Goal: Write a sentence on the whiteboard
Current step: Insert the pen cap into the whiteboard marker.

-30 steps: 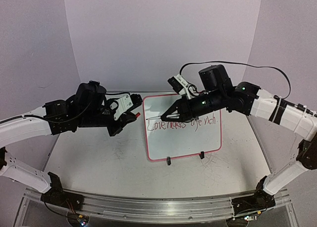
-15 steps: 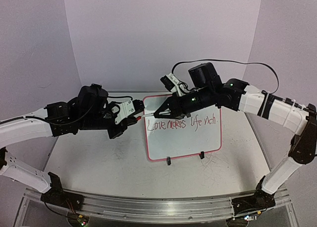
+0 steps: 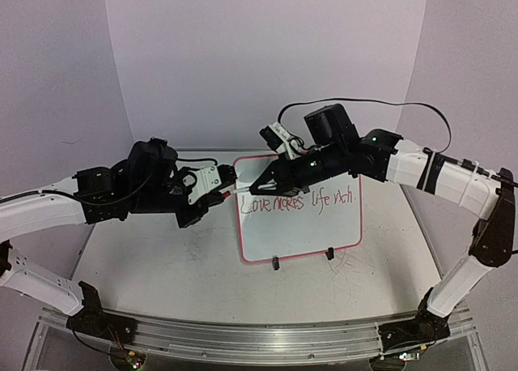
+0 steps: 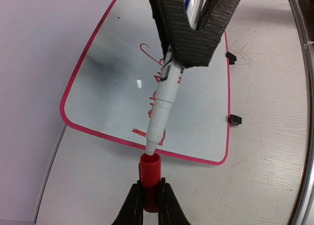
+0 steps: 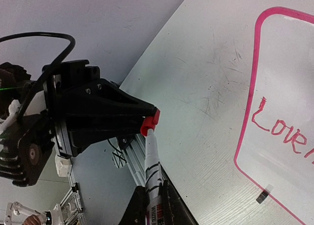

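The whiteboard [image 3: 312,235] with its pink-red rim stands tilted on the table, and the red sentence [image 3: 298,201] runs across its upper half. My left gripper [image 4: 150,186] is shut on a red marker cap [image 4: 149,176], open end towards the board. My right gripper [image 5: 152,188] is shut on a white marker [image 5: 152,166]. The marker's tip sits at the cap's mouth [image 5: 150,123], just left of the board's left edge. From above, the cap [image 3: 220,196] and marker [image 3: 243,192] meet between the two arms.
The board's small black stand feet [image 3: 276,263] rest on the scuffed white table [image 3: 162,266]. An aluminium rail [image 3: 243,339] runs along the near edge. A black cable [image 3: 388,105] arcs over the right arm. Pale walls close in the back and sides.
The right arm has swung left off the board with the marker, bringing its tip to the cap. The left gripper with the cap edged slightly right towards it.
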### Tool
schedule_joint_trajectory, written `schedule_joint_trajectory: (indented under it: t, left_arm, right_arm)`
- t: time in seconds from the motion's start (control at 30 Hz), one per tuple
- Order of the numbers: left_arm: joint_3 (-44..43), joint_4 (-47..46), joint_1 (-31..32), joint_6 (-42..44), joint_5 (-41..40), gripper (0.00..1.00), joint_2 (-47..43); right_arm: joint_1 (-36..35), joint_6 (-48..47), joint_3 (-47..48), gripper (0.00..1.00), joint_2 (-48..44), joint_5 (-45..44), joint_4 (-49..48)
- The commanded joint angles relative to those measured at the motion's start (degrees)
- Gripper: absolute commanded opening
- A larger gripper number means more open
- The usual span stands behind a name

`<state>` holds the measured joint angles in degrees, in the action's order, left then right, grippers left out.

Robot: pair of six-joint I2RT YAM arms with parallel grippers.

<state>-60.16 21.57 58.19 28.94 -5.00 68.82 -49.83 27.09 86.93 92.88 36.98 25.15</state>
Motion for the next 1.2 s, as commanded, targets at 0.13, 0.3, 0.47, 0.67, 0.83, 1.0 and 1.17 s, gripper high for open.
schedule_joint_trajectory:
  t: [0.13,0.3,0.47,0.67,0.83,1.0,1.17]
  left_arm:
    - [-2.7,-0.1,2.0,3.8,-0.7,0.0,0.8]
    - [-5.3,1.0,5.0,5.7,-4.0,0.0,2.8]
    - [-7.2,1.0,5.6,5.4,-6.1,0.0,3.5]
    - [-8.2,-1.4,10.1,5.9,-9.1,0.0,3.8]
    - [-9.4,-5.5,14.9,5.6,-13.3,0.0,4.3]
    - [-7.0,-8.7,16.5,3.9,-16.0,0.0,2.7]
    - [-4.6,-9.3,16.8,2.3,-17.4,0.0,0.4]
  right_arm:
    - [-1.2,-0.9,5.6,0.0,4.1,-0.4,3.7]
    - [-2.4,-3.0,9.5,0.0,7.5,0.5,8.3]
    - [-3.5,-3.2,10.1,0.0,9.3,1.6,9.3]
    - [-4.4,-3.6,10.1,0.0,12.9,4.7,8.1]
    - [-5.8,-2.2,11.1,0.0,16.2,5.5,3.0]
    - [-7.9,-0.4,9.5,0.0,17.4,5.4,-2.2]
    - [-7.9,1.1,4.0,0.0,13.7,2.6,-6.2]
